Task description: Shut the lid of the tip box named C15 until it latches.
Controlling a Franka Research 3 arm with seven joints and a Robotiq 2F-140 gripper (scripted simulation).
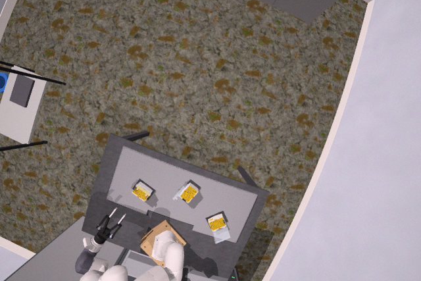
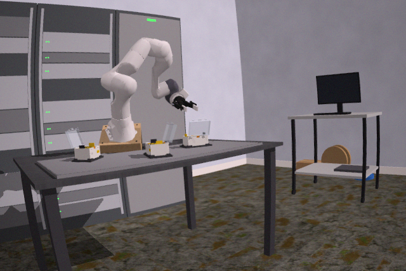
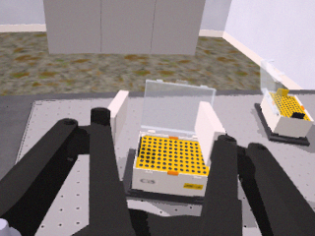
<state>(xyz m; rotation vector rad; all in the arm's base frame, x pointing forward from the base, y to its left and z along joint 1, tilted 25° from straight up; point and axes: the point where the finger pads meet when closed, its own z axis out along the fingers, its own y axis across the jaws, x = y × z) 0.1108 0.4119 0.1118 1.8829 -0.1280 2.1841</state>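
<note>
Gripper [image 3: 161, 122] is seen half-closed, nothing held between its cream rectangular pads [image 3: 211, 130]. Beyond the fingertips, framed between them, sits a white tip box [image 3: 168, 163]: yellow perforated insert, clear lid upright. Label unreadable.

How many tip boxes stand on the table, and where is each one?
3, in a row: one at the robot's left, nearest the pincer, one in the middle, one at the right.

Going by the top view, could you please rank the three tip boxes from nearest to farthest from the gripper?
From the gripper, which holds nothing and hangs over the table's left end:
1. The left tip box, just ahead of the fingertips.
2. The middle tip box, further right.
3. The right tip box, beyond the arm's base, at the far right.
</note>
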